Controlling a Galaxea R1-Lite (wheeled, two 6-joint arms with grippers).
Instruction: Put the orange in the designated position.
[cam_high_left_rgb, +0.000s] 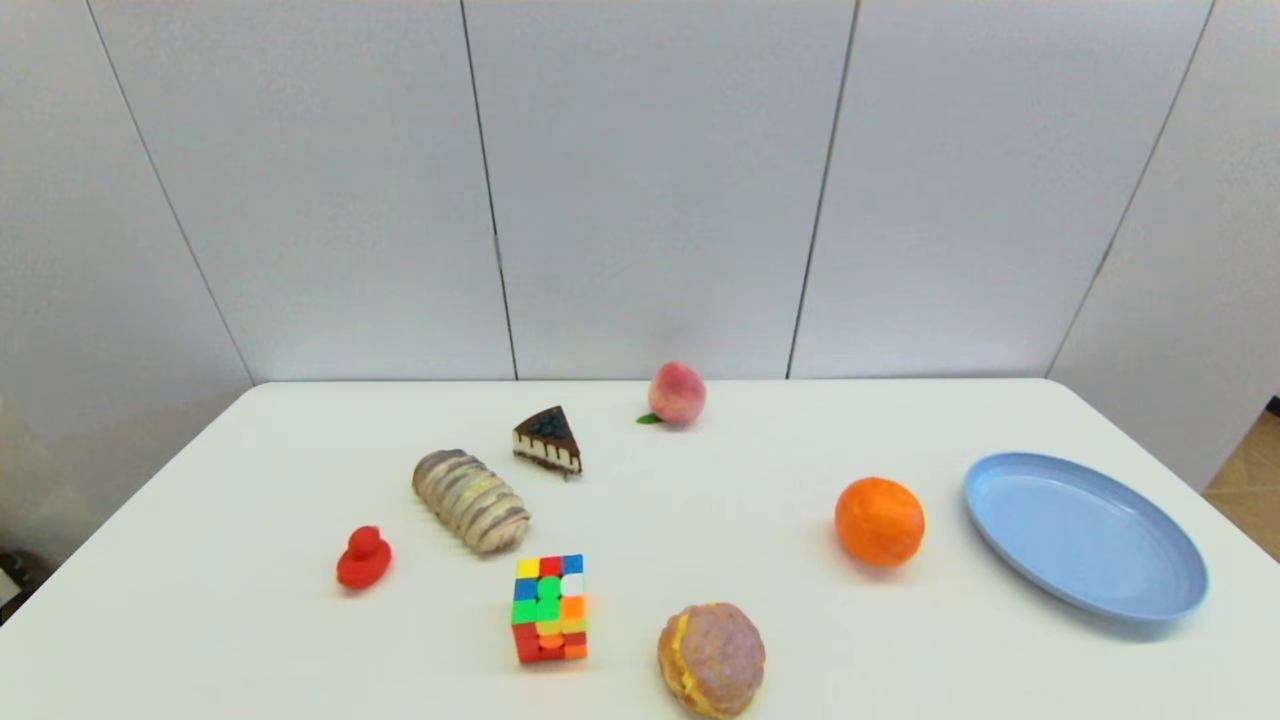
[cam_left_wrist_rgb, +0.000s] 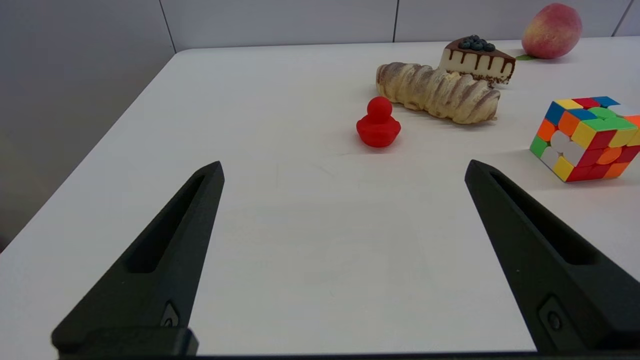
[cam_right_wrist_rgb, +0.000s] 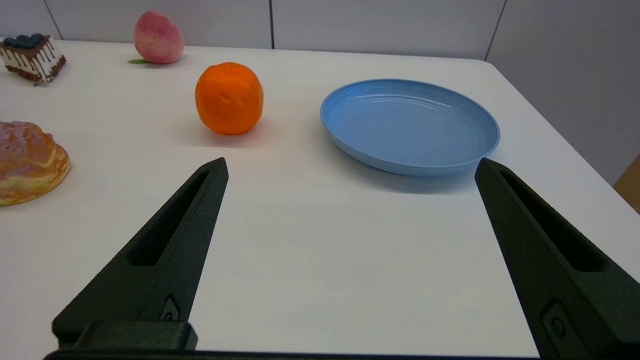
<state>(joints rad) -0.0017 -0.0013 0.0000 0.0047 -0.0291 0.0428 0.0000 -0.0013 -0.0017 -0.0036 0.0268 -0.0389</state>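
right gripper (cam_right_wrist_rgb: 350, 165) hangs low over the near table edge, fingers spread wide, holding nothing — the orange (cam_right_wrist_rgb: 229, 98) sits ahead of it on bare table (cam_right_wrist_rgb: 320, 260), just beside the blue plate (cam_right_wrist_rgb: 410, 125). left gripper (cam_left_wrist_rgb: 342, 167) likewise gapes wide, near the red duck (cam_left_wrist_rgb: 378, 125).
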